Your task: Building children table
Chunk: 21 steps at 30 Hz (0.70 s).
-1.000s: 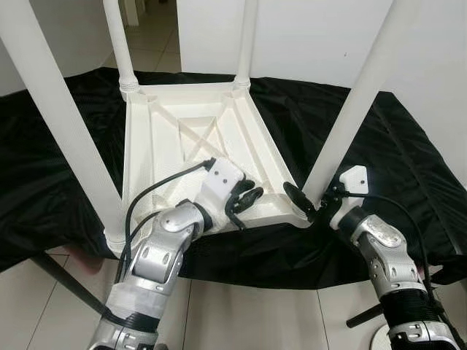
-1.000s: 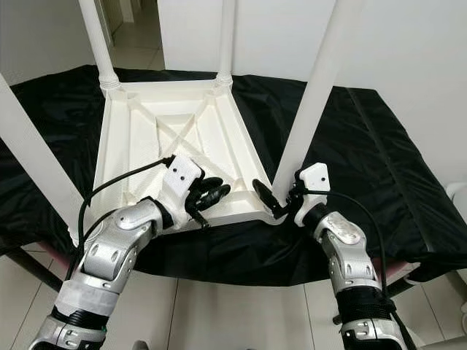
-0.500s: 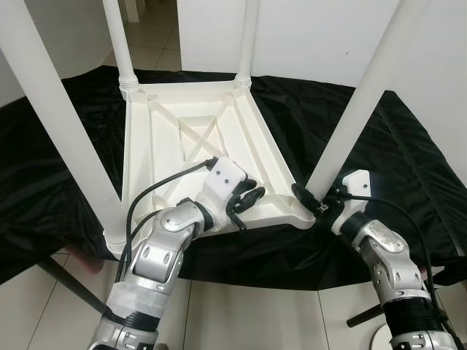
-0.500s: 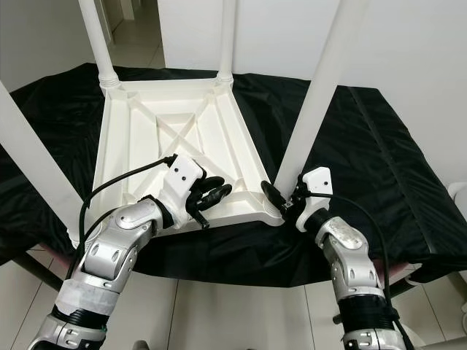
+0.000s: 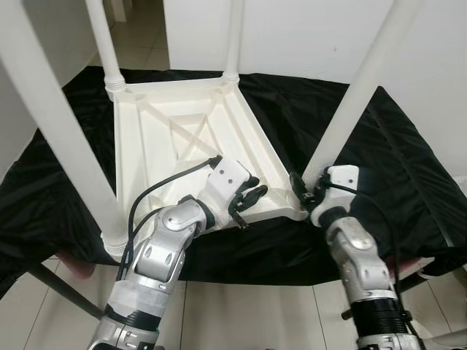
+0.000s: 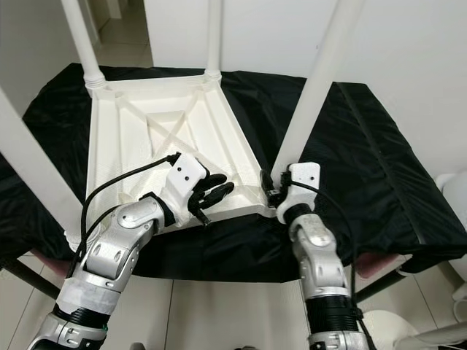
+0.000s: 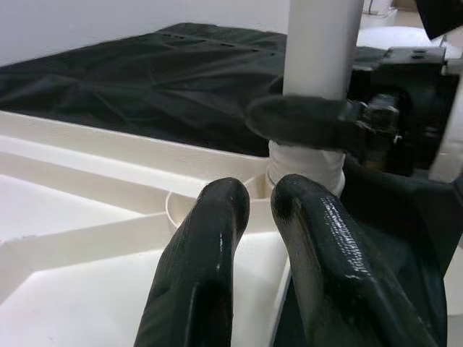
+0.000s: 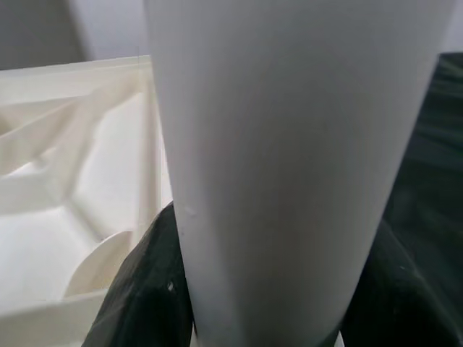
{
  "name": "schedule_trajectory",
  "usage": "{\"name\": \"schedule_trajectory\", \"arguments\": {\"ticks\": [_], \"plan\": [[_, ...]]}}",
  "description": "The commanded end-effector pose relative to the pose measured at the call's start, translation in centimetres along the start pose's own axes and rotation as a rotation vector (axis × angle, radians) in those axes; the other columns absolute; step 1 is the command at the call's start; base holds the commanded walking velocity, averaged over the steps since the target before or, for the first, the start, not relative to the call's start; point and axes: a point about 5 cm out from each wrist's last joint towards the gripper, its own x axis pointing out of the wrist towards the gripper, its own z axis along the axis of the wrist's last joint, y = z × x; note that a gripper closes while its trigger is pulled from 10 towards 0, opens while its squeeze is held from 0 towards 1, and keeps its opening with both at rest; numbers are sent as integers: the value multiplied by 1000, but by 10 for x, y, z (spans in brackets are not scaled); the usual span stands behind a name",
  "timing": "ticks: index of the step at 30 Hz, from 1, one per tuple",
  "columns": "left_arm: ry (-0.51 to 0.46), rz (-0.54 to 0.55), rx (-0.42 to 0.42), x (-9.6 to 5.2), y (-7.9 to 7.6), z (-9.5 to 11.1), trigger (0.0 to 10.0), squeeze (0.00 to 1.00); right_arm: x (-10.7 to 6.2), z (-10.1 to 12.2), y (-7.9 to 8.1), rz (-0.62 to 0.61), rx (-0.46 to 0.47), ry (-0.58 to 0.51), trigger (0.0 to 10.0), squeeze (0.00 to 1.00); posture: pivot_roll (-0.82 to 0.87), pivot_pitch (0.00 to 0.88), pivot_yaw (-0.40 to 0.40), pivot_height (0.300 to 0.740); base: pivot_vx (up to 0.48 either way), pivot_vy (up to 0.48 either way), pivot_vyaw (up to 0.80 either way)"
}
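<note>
A white children's table (image 5: 182, 138) lies upside down on a black cloth, its four legs pointing up. My right gripper (image 5: 305, 191) is at the near right corner, shut on the base of the near right leg (image 5: 350, 95). In the right wrist view that leg (image 8: 289, 159) stands between the black fingers (image 8: 145, 289). My left gripper (image 5: 246, 200) rests on the table's near rim, just left of that corner. Its two fingers (image 7: 217, 238) lie almost together with nothing between them, pointing at the leg socket.
The black cloth (image 5: 408, 160) covers a low stand that ends close in front of me, with tiled floor (image 5: 241, 321) below. The near left leg (image 5: 58, 124) rises steeply beside my left arm. Two far legs (image 5: 102, 44) stand at the back, before a white wall.
My right gripper, already around the base of the near right leg a second ago, has swung round it. The left gripper stays on the rim. The camera has shifted slightly.
</note>
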Motion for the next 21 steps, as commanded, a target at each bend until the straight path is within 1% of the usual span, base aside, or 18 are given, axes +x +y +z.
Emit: {"name": "schedule_trajectory", "arguments": {"ticks": [1, 2, 4, 5, 6, 7, 10, 11, 12, 13, 15, 17, 19, 20, 21], "plan": [[11, 97, 12, 0, 3, -3, 10000, 0, -2, -13, 4, -174, 18, 64, 10000, 0, 9, 105, -26, 740, 0, 0, 0], [11, 97, 12, 0, 3, -3, 10000, 0, -2, -13, 4, -174, 18, 64, 10000, 0, 9, 105, -26, 740, 0, 0, 0], [10, 102, 12, 0, 3, -3, 10000, 0, -1, -13, 17, -215, 15, 55, 10000, 0, 13, 109, -28, 740, 0, 0, 0], [10, 102, 12, 0, 3, -3, 10000, 0, -1, -13, 17, -215, 15, 55, 10000, 0, 13, 109, -28, 740, 0, 0, 0], [8, 105, 12, 0, 3, -3, 10000, 0, 0, -13, 22, -219, 18, 55, 10000, 0, 12, 110, -28, 740, 0, 0, 0], [7, 107, 11, -1, 4, -3, 10000, 0, 1, -11, 27, -200, 15, 51, 10000, 0, 12, 110, -28, 740, 0, 0, 0], [8, 108, 11, -1, 3, -3, 10000, 0, 1, -9, 30, -171, 9, 36, 10000, 0, 12, 111, -29, 740, 0, 0, 0], [8, 109, 13, -2, 3, -4, 10000, 0, 0, -7, 31, -140, 23, 24, 10000, 0, 11, 111, -31, 740, 0, 0, 0], [8, 109, 13, -2, 3, -4, 10000, 0, -1, -5, 31, -124, 29, 11, 10000, 1000, 12, 112, -32, 740, 0, 0, 0], [8, 109, 13, -2, 3, -4, 10000, 0, -1, -5, 31, -124, 29, 11, 10000, 1000, 12, 112, -32, 740, 0, 0, 0], [6, 112, 15, -1, 3, -4, 10000, 0, -3, -2, 31, -86, 56, -10, 10000, 1000, 12, 112, -32, 740, 0, 0, 0], [0, 117, 14, -1, 4, -3, 10000, 0, -3, 4, 29, -67, 66, -43, 10000, 1000, 11, 112, -32, 740, 0, 0, 0], [-1, 118, 14, -1, 4, -3, 10000, 0, -3, 6, 28, -67, 52, -57, 10000, 1000, 9, 112, -32, 740, 0, 0, 0], [-4, 116, 15, -1, 4, -2, 10000, 0, -5, 8, 25, -48, 18, -71, 10000, 1000, 9, 112, -31, 740, 0, 0, 0], [-5, 116, 15, -1, 4, -2, 10000, 0, -5, 8, 25, -45, 8, -74, 10000, 1000, 9, 112, -31, 740, 0, 0, 0]]}}
